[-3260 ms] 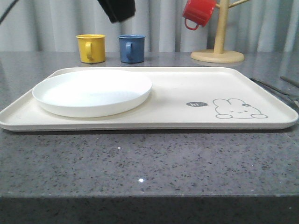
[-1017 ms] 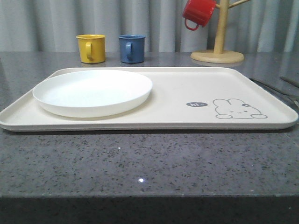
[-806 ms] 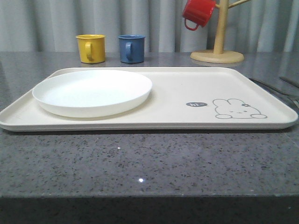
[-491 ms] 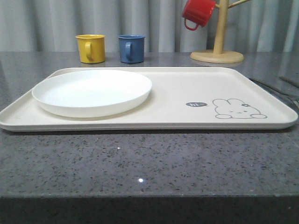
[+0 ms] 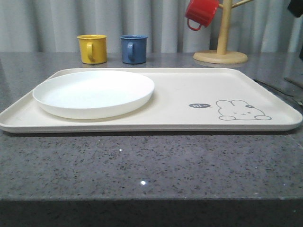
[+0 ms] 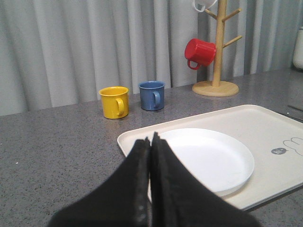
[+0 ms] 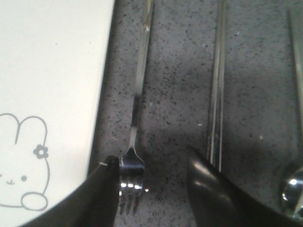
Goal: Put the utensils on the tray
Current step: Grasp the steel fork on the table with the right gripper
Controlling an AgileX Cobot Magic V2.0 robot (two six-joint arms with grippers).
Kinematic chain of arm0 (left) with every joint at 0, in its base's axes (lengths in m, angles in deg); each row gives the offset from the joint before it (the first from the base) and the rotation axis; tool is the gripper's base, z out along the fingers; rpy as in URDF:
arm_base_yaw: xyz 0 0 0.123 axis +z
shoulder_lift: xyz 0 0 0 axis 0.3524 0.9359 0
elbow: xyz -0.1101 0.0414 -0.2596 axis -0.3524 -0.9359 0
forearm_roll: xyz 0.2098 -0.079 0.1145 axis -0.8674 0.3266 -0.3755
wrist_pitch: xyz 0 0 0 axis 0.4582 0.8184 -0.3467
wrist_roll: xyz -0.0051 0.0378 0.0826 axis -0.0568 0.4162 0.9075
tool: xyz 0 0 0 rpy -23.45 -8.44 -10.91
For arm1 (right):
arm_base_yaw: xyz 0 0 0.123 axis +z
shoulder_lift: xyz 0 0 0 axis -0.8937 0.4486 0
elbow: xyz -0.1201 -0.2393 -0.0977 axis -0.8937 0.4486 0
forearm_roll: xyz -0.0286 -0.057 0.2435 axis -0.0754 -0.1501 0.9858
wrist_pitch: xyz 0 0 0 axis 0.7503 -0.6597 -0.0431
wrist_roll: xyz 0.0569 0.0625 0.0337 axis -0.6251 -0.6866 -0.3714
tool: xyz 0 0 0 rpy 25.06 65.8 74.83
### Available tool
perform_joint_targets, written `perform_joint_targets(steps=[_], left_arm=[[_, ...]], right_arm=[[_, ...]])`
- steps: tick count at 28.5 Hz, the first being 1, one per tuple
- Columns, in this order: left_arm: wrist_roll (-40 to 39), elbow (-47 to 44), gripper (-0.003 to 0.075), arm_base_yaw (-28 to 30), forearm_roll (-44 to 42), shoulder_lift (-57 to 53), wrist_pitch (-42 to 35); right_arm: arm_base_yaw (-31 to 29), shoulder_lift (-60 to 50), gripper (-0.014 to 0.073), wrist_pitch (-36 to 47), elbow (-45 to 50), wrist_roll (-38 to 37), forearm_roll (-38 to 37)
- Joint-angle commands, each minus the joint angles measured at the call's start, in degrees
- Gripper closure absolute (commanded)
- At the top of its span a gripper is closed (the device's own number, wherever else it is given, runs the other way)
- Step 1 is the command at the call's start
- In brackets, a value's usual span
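Observation:
The cream tray (image 5: pixel 189 99) with the rabbit drawing lies across the table and carries a white plate. On the grey counter beside the tray's (image 7: pixel 52 71) right rim lie the utensils: a fork (image 7: pixel 137 104), a pair of chopsticks (image 7: pixel 218 94) and a spoon (image 7: pixel 292 187), side by side. My right gripper (image 7: pixel 152 163) is open just above them, the fork's head between its fingers, the chopsticks' end at the other finger. My left gripper (image 6: pixel 150 140) is shut and empty, raised in front of the tray's (image 6: pixel 265 127) near left corner.
A round white plate (image 5: pixel 93 93) fills the tray's left half. A yellow mug (image 5: pixel 92 48) and a blue mug (image 5: pixel 133 48) stand behind the tray. A wooden mug tree (image 5: pixel 221 42) with a red mug (image 5: pixel 200 13) stands at the back right.
The dark arm seen at the top of the front view 3.3 s ago is gone. A dark part has just come into the top right corner.

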Motion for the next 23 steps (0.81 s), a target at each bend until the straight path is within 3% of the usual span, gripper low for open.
perform_joint_targets(steps=[1, 19, 23], left_arm=[[-0.72, 1.44, 0.0738, 0.08, 0.74, 0.60, -4.95], [-0.72, 1.44, 0.0738, 0.08, 0.74, 0.60, -4.95], [-0.72, 1.44, 0.0738, 0.08, 0.74, 0.60, -4.95]], right_arm=[[0.04, 2.40, 0.0235, 1.76, -3.31, 0.34, 0.57], [0.04, 10.60, 0.0239, 4.82, -4.94, 0.34, 3.28], [0.04, 10.60, 0.0360, 4.76, -4.94, 0.34, 3.28]])
